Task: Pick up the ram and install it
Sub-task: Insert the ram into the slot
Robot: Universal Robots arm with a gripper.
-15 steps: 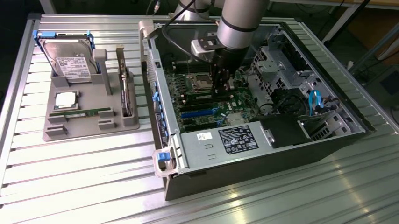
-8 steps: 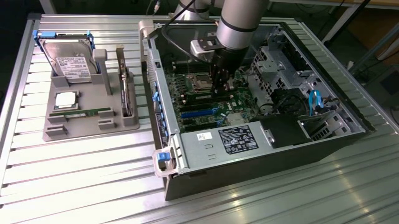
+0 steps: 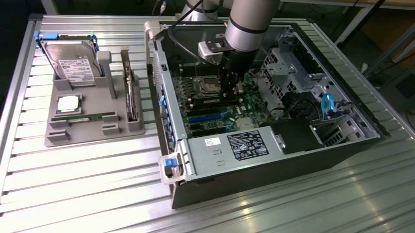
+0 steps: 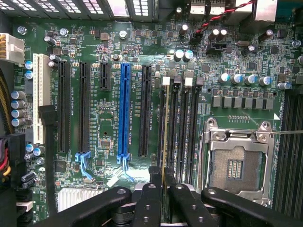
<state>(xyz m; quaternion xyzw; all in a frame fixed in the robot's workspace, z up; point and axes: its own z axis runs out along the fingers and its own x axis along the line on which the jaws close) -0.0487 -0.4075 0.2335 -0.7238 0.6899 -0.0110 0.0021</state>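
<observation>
A slatted metal table (image 3: 77, 165) carries an open PC case (image 3: 259, 160) at the exterior view's right. In its upper centre the gripper (image 3: 228, 93) is pinched almost shut on the ram (image 4: 163, 137), held edge-on at the memory slots (image 4: 182, 127) beside the CPU socket (image 4: 235, 165).

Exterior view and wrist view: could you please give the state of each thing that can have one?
gripper: shut on the ram.
ram: upright on edge at the memory slots; seating unclear.
computer case: open.
processor socket: empty.
hard drive: resting in the tray.
</observation>
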